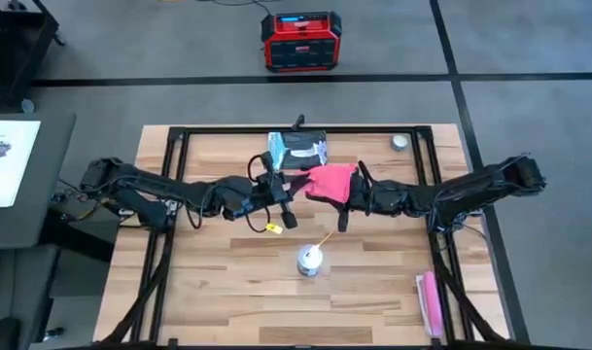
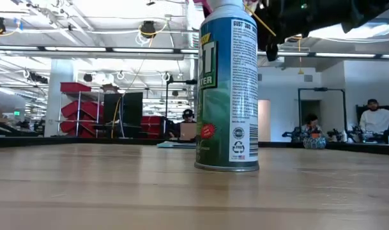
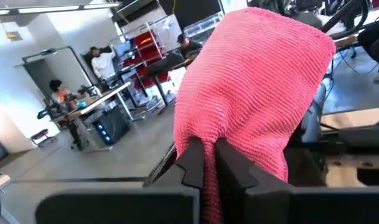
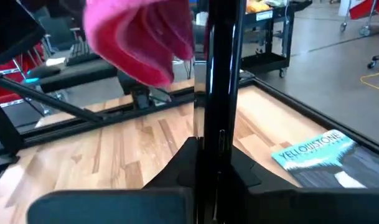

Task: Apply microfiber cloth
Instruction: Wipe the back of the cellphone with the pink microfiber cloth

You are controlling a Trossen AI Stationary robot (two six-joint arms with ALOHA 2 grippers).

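Spray can (image 2: 227, 86) stands upright on the desk (image 2: 117, 191), closest to the low camera. Above the desk's middle, the left tool (image 3: 209, 163) is closed on a fold of the pink cloth (image 3: 251, 93), which hangs raised off the surface. Facing it, the right tool (image 4: 215, 158) grips a thin black phone (image 4: 219, 74) edge-on, just beside the cloth (image 1: 330, 182). A book (image 1: 297, 148) lies behind both tools; a pink oblong (image 1: 431, 302) lies near the right front corner.
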